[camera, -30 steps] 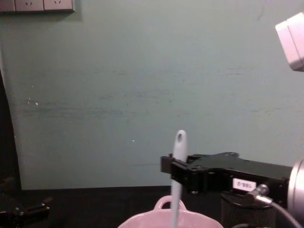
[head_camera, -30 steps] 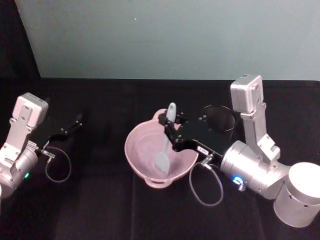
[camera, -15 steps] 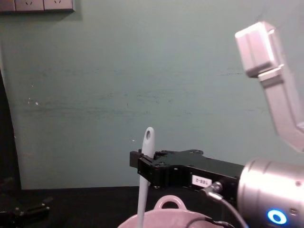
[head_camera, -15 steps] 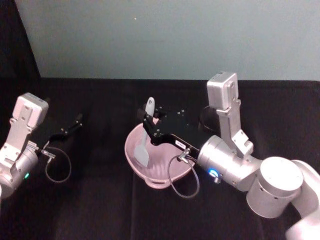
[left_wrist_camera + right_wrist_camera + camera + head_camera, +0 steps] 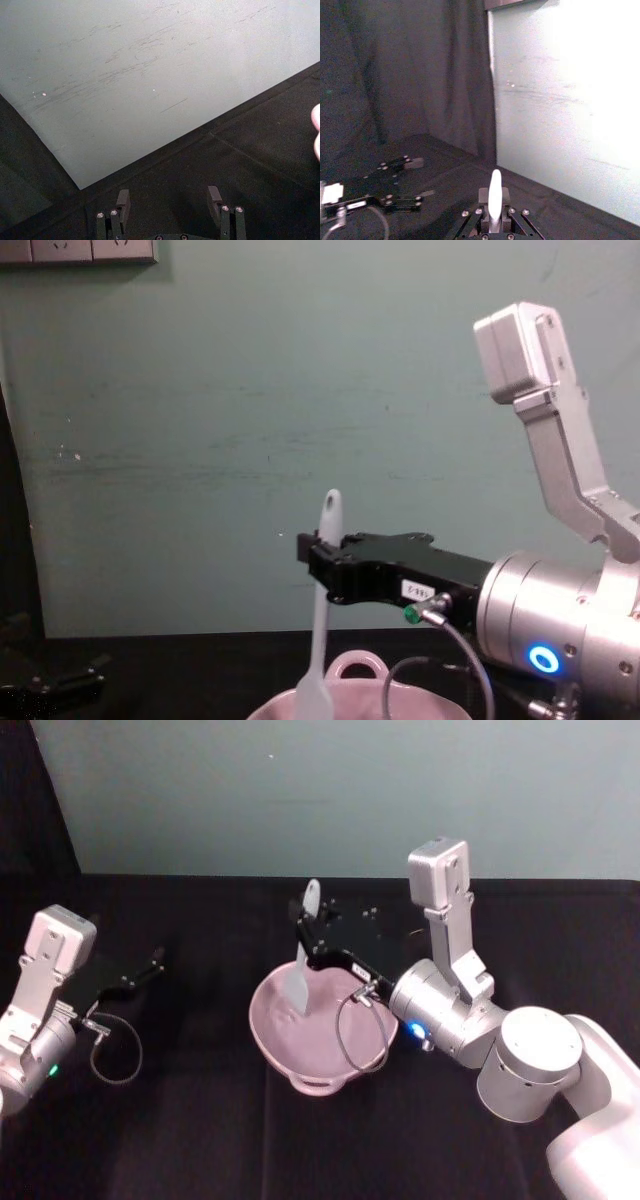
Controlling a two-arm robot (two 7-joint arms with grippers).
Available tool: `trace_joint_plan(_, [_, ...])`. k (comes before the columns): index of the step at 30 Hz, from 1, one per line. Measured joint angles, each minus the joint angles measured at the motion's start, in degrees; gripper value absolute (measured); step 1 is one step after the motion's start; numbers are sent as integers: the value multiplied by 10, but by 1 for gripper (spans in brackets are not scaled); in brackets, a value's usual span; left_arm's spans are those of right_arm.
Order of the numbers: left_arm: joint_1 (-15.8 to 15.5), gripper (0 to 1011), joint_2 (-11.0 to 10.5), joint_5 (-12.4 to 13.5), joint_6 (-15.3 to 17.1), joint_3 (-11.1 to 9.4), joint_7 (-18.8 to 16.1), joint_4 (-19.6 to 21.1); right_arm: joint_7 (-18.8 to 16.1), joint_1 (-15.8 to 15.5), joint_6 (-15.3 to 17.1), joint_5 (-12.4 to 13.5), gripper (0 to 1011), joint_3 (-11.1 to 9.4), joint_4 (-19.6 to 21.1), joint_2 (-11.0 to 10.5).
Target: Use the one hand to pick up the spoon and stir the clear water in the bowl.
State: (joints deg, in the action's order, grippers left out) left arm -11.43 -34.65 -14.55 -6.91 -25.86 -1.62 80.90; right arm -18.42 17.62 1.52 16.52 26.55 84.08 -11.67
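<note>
The bowl (image 5: 262,1020) sits mid-tabletop (image 5: 180,1140). The spoon (image 5: 299,988) stands upright over its far-left part, clamped in the right gripper (image 5: 304,942). That arm's wrist and cable (image 5: 340,1032) cover the bowl's right rim, leaving its left and near sides open to approach. Bare cloth lies between the bowl and the left gripper (image 5: 152,963), parked near the left edge with 1 cable loop (image 5: 115,1055) beside it. The wall (image 5: 350,790) closes the far edge.
</note>
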Motion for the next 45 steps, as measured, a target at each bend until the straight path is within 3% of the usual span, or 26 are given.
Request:
trace_joint_plan(13, [0,1011,0,0,0,0,0,0,15,-14,6,-22,127,-32,23,-13])
trace_joint_plan(24, [0,1011,0,0,0,0,0,0,4,-55,52,-41,127,-39,101,-56])
trace_joint_plan(33, [0,1011,0,0,0,0,0,0,-34,-92,102,21,127,-39,160,-73])
trace_joint_plan(38, [0,1011,0,0,0,0,0,0,-37,-94,102,33,127,-27,166,-70])
trace_joint_plan(45, [0,1011,0,0,0,0,0,0,-24,-76,83,39,127,-9,141,-48])
